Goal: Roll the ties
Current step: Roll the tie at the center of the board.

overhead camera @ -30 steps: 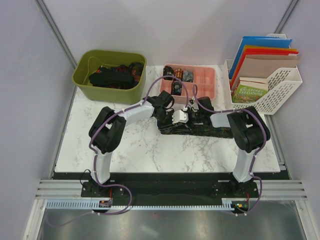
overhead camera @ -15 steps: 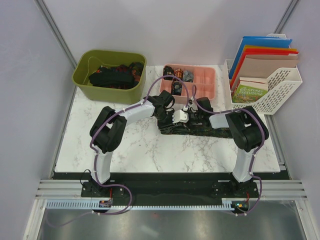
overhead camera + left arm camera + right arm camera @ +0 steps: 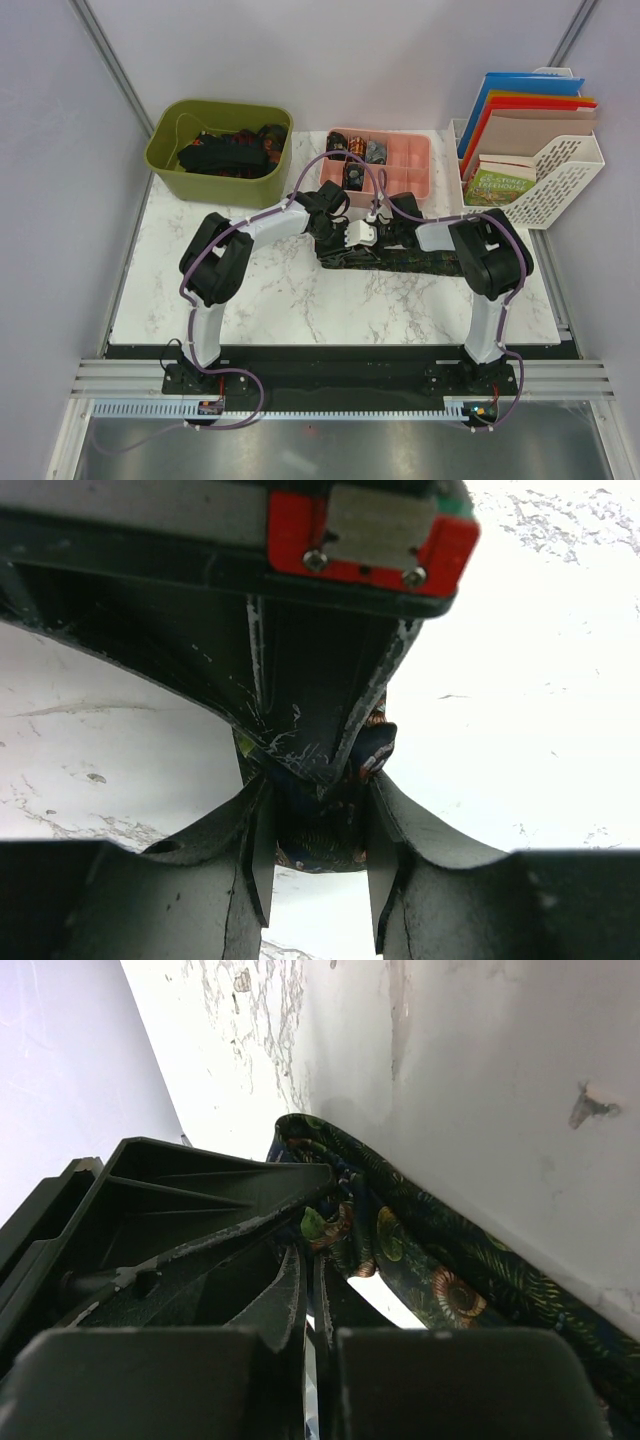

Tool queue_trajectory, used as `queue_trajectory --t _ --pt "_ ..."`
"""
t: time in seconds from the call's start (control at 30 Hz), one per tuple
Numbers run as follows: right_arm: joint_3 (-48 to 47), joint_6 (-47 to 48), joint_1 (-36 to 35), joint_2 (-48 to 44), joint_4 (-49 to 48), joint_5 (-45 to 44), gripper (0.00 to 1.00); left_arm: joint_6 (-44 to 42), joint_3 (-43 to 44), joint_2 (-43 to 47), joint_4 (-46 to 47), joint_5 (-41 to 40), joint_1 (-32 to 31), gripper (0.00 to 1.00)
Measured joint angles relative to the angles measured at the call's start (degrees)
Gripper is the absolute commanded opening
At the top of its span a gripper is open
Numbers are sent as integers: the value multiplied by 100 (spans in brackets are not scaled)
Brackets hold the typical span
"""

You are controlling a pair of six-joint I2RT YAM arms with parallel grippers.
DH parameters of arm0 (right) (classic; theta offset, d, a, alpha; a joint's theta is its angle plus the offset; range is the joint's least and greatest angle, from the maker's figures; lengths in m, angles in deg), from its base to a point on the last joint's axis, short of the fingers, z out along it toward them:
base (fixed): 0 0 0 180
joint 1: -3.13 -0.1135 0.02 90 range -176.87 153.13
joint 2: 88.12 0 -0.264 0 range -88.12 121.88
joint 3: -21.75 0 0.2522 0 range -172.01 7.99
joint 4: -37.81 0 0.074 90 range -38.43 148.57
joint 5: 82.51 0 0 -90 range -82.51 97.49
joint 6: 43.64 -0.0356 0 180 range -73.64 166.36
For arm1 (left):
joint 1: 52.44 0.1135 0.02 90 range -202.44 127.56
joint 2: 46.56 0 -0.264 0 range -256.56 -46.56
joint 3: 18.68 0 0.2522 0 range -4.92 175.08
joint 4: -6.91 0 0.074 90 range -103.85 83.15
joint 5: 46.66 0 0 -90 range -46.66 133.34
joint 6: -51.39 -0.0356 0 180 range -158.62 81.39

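Note:
A dark leaf-patterned tie (image 3: 410, 262) lies flat across the middle of the marble table. Both grippers meet at its left end. My left gripper (image 3: 337, 243) reaches in from the left. In the left wrist view its jaws (image 3: 320, 852) stand on either side of a bunched, rolled end of the tie (image 3: 322, 825) and grip it. My right gripper (image 3: 354, 241) reaches in from the right. In the right wrist view its jaws (image 3: 312, 1260) are closed and pinch the tie's fabric (image 3: 400, 1240) at their tips. The right gripper's body fills the top of the left wrist view.
A green bin (image 3: 165, 150) at the back left holds more dark ties. A pink compartment tray (image 3: 410, 165) behind the grippers holds rolled ties. A white file rack (image 3: 560, 175) with folders and a book stands at the back right.
The right gripper has closed. The tie's left end has bunched up a little more. The left arm has barely moved.

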Motion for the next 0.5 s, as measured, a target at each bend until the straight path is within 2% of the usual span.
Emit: queue_trajectory --t 0.27,0.5 --pt "-39 116 61 105 79 48 0 -59 46 4 -55 11 0 54" --pt "-39 249 162 160 188 46 0 -79 46 4 -140 122 9 63"
